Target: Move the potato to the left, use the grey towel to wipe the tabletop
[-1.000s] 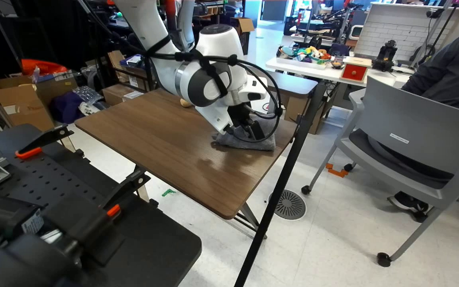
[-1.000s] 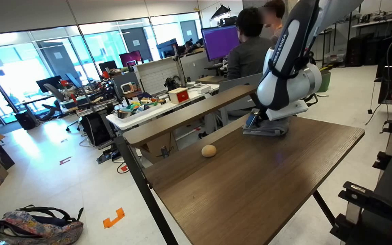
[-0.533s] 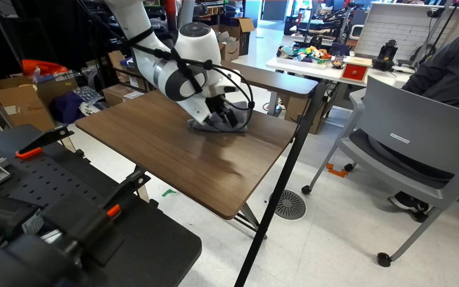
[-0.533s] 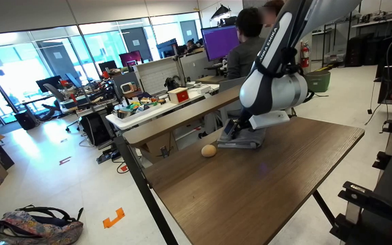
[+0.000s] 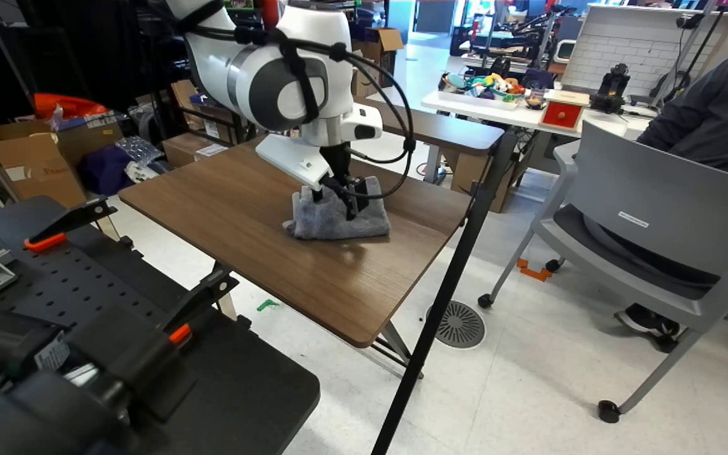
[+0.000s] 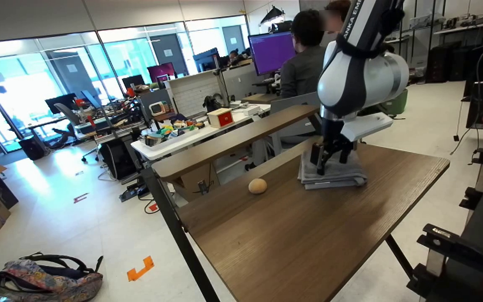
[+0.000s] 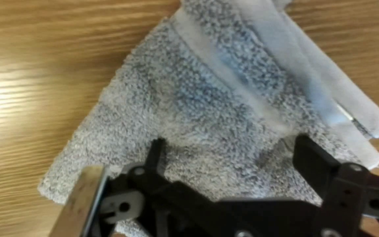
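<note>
The grey towel (image 5: 339, 227) lies folded in a thick stack on the dark brown tabletop (image 5: 231, 196). Above it my gripper (image 6: 332, 167) points down, its fingers spread wide. In the wrist view, the gripper (image 7: 230, 140) has only cloth below and between the fingertips, which seem to touch the towel (image 7: 202, 98) without pinching it. Loose layered edges of the cloth show at the upper right there. The potato (image 6: 257, 186), a small tan lump, rests on the tabletop apart from the towel, toward the raised shelf. The arm appears to hide it in the opposite exterior view.
A narrow raised wooden shelf (image 6: 233, 140) runs along one side of the tabletop, borne by a black post (image 5: 452, 284). A black bench (image 5: 212, 354) with clamps stands beside the tabletop. A person sits in a grey chair (image 5: 648, 208) nearby.
The towel has slid across the tabletop with my gripper, first toward the potato, then back away from it. My wrist has gone from tilted to more upright. The potato has stayed in place.
</note>
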Available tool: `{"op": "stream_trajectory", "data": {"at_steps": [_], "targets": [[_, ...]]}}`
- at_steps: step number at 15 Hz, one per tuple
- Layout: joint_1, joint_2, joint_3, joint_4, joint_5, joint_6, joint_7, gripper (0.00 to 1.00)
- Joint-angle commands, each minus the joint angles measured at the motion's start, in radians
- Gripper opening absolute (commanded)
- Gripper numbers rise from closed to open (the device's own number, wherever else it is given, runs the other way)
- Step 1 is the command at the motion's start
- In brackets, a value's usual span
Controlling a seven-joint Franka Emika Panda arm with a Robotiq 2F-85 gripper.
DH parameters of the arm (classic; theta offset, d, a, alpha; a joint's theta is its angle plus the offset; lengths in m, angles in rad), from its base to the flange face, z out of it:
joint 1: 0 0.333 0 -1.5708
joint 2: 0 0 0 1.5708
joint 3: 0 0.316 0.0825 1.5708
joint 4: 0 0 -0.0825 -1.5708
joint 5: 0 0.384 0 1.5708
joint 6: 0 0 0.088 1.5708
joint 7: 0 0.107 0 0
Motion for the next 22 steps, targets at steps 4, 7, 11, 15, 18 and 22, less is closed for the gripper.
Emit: {"op": "stream_trajectory", "data": {"at_steps": [4, 7, 11, 15, 18, 22], "targets": [[0.098, -0.135, -0.180, -0.121, -0.105, -0.175, 0.042, 1.00], [0.079, -0.140, -0.165, -0.127, -0.108, -0.222, 0.026, 1.00], [0.042, -0.110, -0.102, -0.098, -0.071, -0.034, 0.003, 1.00], [0.032, -0.107, -0.058, -0.056, -0.052, 0.119, 0.020, 1.00], [0.056, -0.072, -0.085, -0.020, -0.062, 0.102, 0.050, 1.00], [0.053, -0.084, -0.082, -0.039, -0.070, 0.092, 0.042, 1.00]]}}
